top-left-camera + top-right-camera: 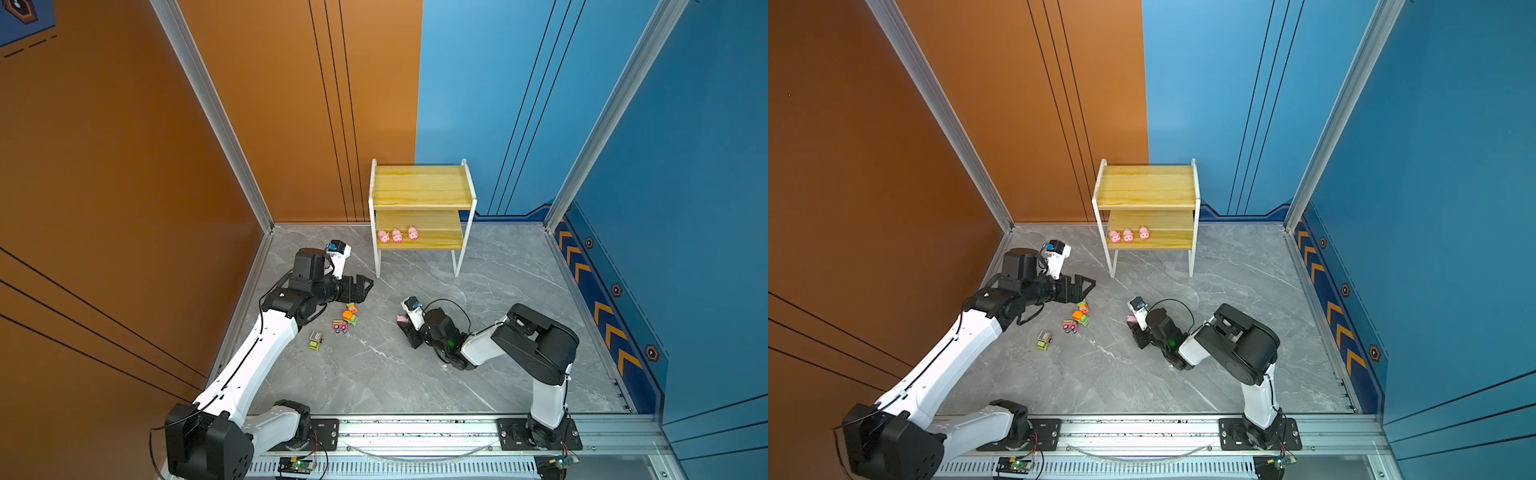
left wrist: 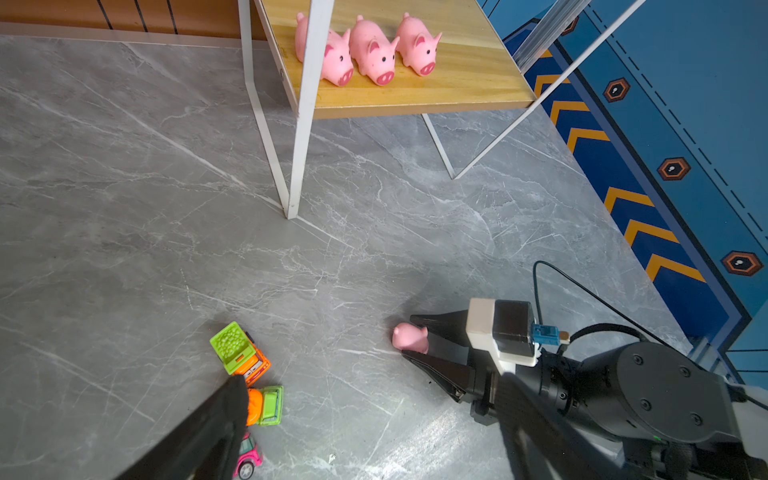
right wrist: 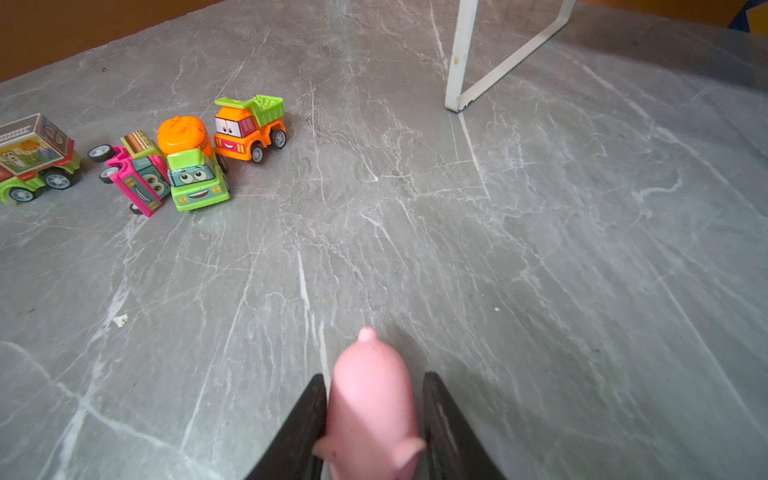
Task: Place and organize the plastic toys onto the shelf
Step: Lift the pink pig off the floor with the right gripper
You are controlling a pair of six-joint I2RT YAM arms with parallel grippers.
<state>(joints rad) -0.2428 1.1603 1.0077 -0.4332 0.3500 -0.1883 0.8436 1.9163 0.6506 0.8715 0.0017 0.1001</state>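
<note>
The shelf [image 1: 440, 232] stands at the back, with three pink pigs [image 1: 397, 235] in a row on its lower board [image 2: 469, 75]. A fourth pig [image 3: 370, 399] lies on the grey floor between the fingers of my right gripper [image 3: 374, 376]. One finger touches it and a thin gap shows at the other, so the jaws are open around it. Several toy trucks [image 1: 347, 320] cluster on the floor: an orange dump truck [image 3: 249, 129], a green mixer [image 3: 195, 174], a tipped pink truck [image 3: 139, 178] and a box truck [image 3: 33, 158]. My left gripper [image 1: 368, 289] hangs open and empty just above them.
The shelf's upper board [image 1: 419, 187] is bare. Its thin white legs [image 1: 377, 266] stand close behind my left gripper. Orange and blue walls enclose the floor on three sides, and a metal rail [image 1: 415, 428] runs along the front.
</note>
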